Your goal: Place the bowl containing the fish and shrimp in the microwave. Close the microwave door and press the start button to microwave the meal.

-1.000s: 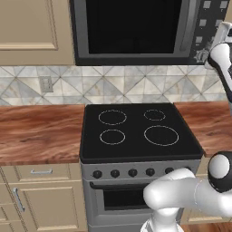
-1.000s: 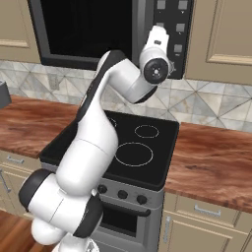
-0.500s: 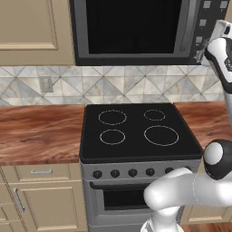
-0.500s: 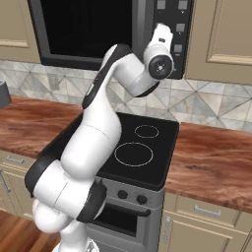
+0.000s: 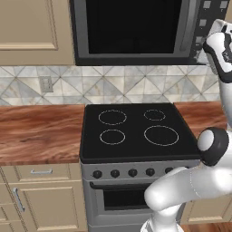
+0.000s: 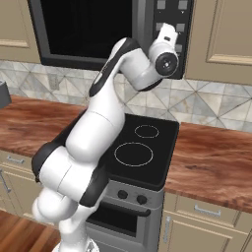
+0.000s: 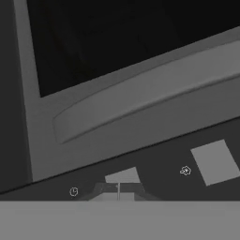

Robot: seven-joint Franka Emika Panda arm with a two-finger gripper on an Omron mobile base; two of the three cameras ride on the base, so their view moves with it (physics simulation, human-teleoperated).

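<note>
From the left base view I judge the job nearly finished: the microwave door (image 5: pixel 131 29) sits flush across the front of the microwave (image 5: pixel 136 60), so the loading and closing steps look done, and only the start press seems left. Behind the dark glass I cannot make out the bowl, so I take it to be inside without being able to confirm it. My arm reaches up at the right edge toward the black side panel (image 5: pixel 209 13), where the hand is partly cut off. In the right base view the wrist is up against that panel (image 6: pixel 170 12) and covers a few of its lower grey buttons, so I cannot see which button the tips are on; the stove (image 6: pixel 142 147) below is bare, and nothing of the meal sits on the table (image 6: pixel 216 162). In the hand view the pincer (image 7: pixel 118 191) has its two tips drawn together, holding nothing, right at a pale grey button (image 7: pixel 123 176); a second button (image 7: pixel 214 161) lies off to the side, with the door's bar handle (image 7: pixel 140 101) above. The tiny icons beside the buttons are too small to read, so I cannot tell whether this one is start.
</note>
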